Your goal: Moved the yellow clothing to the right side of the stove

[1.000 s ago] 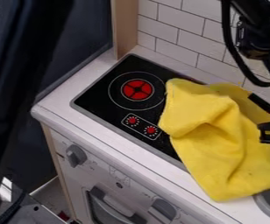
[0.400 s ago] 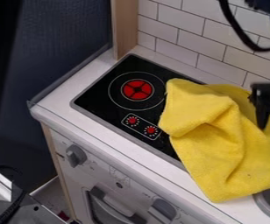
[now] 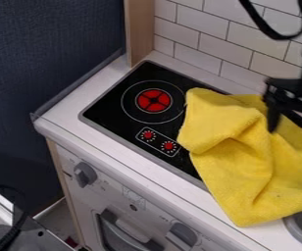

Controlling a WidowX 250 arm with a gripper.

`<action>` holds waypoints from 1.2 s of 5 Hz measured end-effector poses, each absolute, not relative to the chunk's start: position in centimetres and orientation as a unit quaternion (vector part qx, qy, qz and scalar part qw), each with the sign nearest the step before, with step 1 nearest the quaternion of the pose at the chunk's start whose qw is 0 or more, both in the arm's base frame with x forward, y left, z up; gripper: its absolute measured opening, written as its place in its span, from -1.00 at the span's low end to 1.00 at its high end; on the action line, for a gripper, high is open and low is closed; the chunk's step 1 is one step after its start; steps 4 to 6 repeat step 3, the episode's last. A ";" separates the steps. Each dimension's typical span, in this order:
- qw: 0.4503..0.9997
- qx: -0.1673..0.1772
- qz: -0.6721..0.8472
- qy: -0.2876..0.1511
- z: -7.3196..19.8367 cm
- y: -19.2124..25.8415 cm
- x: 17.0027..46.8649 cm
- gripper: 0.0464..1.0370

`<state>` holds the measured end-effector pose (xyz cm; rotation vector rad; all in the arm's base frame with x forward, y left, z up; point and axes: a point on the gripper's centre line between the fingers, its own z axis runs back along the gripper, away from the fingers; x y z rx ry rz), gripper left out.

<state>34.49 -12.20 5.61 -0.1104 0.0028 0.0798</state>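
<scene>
My black gripper (image 3: 289, 124) hangs at the right edge, over the upper right part of the yellow cloth, its two fingers apart with yellow fabric visible between them. Whether the tips touch the cloth, I cannot tell. The yellow cloth (image 3: 236, 157) lies rumpled across the right part of the black stove top (image 3: 117, 105) and onto the white counter to its right. Its left edge reaches close to the ring of the red burner (image 3: 154, 100), which is uncovered. Part of the cloth is hidden behind the gripper.
A white tiled wall (image 3: 203, 44) rises behind the counter, with a wooden post (image 3: 139, 32) at the back left. The rim of a grey round basin (image 3: 301, 230) shows at the lower right. Knobs stick out of the white front panel.
The gripper has come left over the cloth from the right edge. The cloth looks unmoved. The dark shape at the left has gone out of view.
</scene>
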 end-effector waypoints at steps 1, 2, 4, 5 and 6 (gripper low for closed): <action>0.995 -0.040 0.085 -0.019 7.1 -6.8 34.8 0.93; 0.993 -0.034 0.114 -0.016 8.0 -4.4 34.6 0.93; 0.990 -0.051 0.126 -0.028 8.1 -1.4 35.3 0.93; 0.990 -0.051 0.126 -0.028 8.1 -1.4 35.3 0.93; 0.990 -0.051 0.126 -0.028 8.1 -1.4 35.3 0.93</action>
